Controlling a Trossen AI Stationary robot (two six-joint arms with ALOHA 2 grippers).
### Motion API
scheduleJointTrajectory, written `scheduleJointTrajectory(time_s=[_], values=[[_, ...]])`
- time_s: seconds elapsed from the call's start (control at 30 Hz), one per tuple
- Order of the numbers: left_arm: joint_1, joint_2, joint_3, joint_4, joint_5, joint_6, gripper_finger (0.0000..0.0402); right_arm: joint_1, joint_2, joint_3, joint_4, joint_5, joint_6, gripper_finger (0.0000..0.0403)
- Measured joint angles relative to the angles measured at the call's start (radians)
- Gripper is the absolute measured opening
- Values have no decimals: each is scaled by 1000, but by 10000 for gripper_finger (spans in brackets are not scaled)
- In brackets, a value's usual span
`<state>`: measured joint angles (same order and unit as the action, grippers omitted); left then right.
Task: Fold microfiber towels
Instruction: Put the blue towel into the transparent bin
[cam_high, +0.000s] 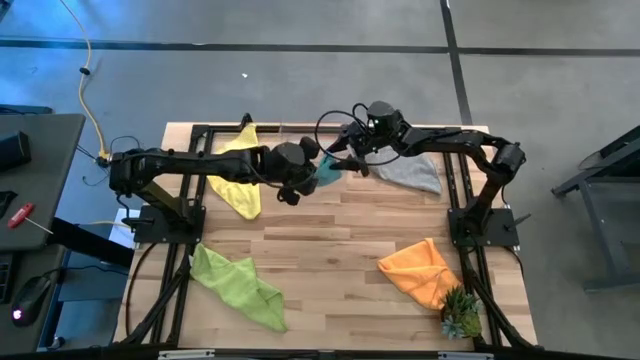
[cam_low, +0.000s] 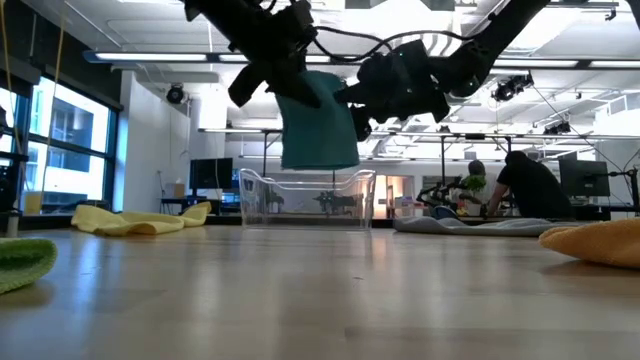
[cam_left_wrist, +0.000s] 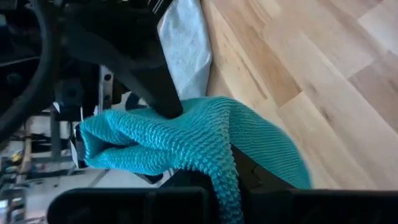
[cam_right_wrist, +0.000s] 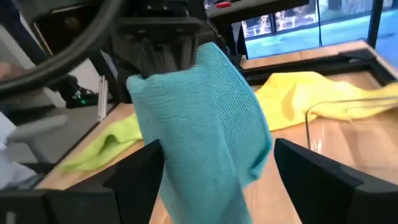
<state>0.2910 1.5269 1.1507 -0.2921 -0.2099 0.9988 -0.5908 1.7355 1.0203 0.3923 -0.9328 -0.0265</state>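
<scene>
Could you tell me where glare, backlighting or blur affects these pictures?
Low view: bright ceiling lights and windows backlight the teal towel, and both arms read as silhouettes. Left wrist view: the wooden table looks soft. High view: even light, no glare.

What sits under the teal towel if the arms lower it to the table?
Possibly the clear plastic bin. The teal blue microfiber towel hangs in the air from the left gripper, with the right gripper beside it; it seems over or near the bin. Bare wooden table lies nearer the middle.
</scene>
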Motion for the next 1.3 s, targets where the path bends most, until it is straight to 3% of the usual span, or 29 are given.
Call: scheduleJointTrajectory(time_s=[0.17, 0.33, 0.57, 0.67, 0.73, 1.1, 1.3], values=[[-3, 0, 0, 7, -43, -20, 0, 46, -1, 0, -27, -2, -115, 287], [3, 0, 0, -2, -43, -34, 0, 67, -1, 0, -23, -6, -154, 241], [44, -1, 0, -7, -29, -160, 1, 66, -1, 0, -10, 47, -131, 110], [87, -1, 0, -11, 11, -242, 9, 65, -1, 0, 13, 96, -125, 38], [124, -2, 0, -13, 54, -293, 21, 56, -1, 0, 43, 142, -81, 11], [445, -12, 0, -35, 430, -496, 141, -33, 44, 137, 1, 250, 155, 4], [581, -12, -8, -16, 499, -517, 173, -51, 174, 262, 0, 248, 322, 2]])
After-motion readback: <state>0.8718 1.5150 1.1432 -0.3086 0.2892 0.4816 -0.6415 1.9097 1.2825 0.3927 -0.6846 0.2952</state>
